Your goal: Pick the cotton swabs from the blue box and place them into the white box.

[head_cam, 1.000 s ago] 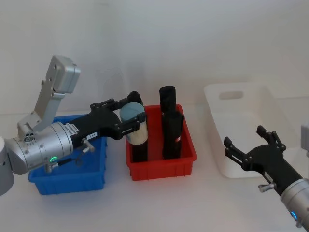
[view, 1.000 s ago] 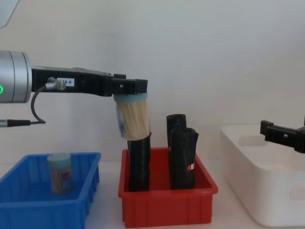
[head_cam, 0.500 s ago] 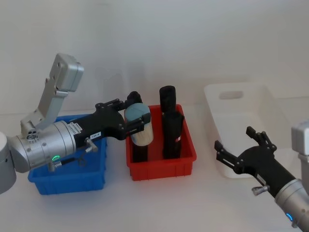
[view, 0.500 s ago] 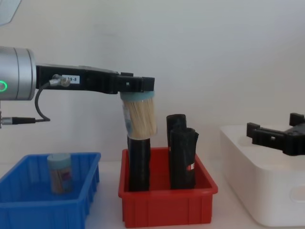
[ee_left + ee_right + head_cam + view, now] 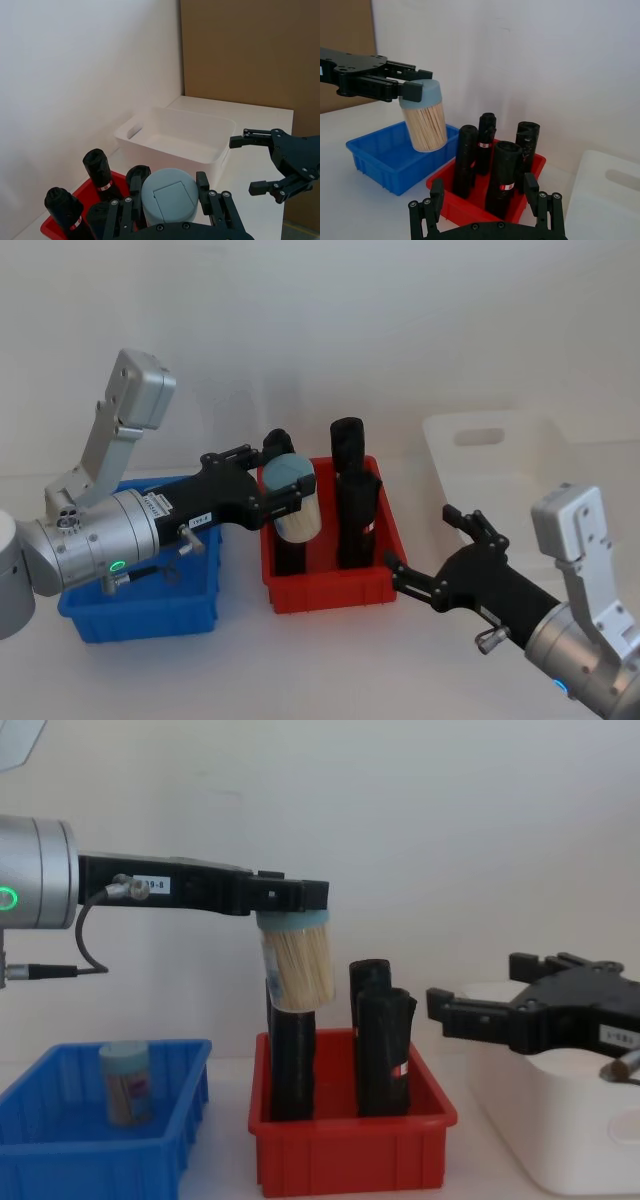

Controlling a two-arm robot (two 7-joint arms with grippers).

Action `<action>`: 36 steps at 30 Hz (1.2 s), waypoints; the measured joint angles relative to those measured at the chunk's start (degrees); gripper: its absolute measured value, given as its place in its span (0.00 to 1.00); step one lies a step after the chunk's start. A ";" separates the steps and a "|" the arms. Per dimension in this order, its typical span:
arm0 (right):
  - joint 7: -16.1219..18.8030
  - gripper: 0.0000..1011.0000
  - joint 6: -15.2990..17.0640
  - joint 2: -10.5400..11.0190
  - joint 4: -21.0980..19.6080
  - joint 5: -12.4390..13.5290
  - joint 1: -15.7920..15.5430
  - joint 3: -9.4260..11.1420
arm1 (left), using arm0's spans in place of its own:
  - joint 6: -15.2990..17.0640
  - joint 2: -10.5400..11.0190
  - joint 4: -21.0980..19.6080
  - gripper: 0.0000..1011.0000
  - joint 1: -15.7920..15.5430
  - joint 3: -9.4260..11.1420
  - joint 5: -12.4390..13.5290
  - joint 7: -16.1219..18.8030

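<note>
Cotton swabs jar (image 5: 297, 965) is clamped by its pale blue lid between the left gripper (image 5: 290, 907) jaws. Its body hangs below them, tilted slightly, above the red bin (image 5: 350, 1160) and in front of one of the black upright objects (image 5: 385, 1050). Second jar (image 5: 126, 1082) stands in the blue box (image 5: 60, 1160), well below and to the left of those jaws. Right gripper (image 5: 422, 540) jaws are spread wide with nothing between them. They point toward the red bin, with the white box (image 5: 560, 1140) behind them.
</note>
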 joint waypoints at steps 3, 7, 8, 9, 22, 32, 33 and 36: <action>2.18 0.99 0.61 -0.87 0.69 -1.75 1.42 -0.69 | 0.02 -0.02 0.00 0.65 -0.02 0.02 -0.02 -0.07; 4.54 0.99 1.44 -2.05 1.79 -4.15 3.28 -1.52 | 0.04 -0.04 0.00 0.65 -0.04 0.03 -0.03 -0.12; 5.52 0.99 1.66 -2.60 2.34 -4.86 4.14 -1.87 | 0.05 -0.04 0.00 0.65 -0.05 0.03 -0.04 -0.13; 5.96 0.99 1.79 -2.83 2.58 -5.33 4.51 -2.01 | 0.05 -0.05 0.00 0.65 -0.05 0.04 -0.04 -0.14; 9.37 0.99 2.57 -6.39 6.79 -9.93 9.85 -3.78 | 0.09 -0.05 0.00 0.65 -0.10 0.04 -0.04 -0.22; 11.34 0.99 2.22 -8.72 10.46 -12.21 13.26 -4.88 | 0.09 -0.06 0.00 0.65 -0.10 0.03 -0.03 -0.25; 11.59 0.99 2.09 -9.10 11.15 -12.54 13.83 -5.07 | 0.09 -0.06 0.00 0.65 -0.10 0.03 -0.03 -0.25; 11.85 0.99 1.91 -9.63 12.22 -12.89 14.62 -5.31 | 0.08 -0.05 0.00 0.65 -0.10 0.03 -0.03 -0.25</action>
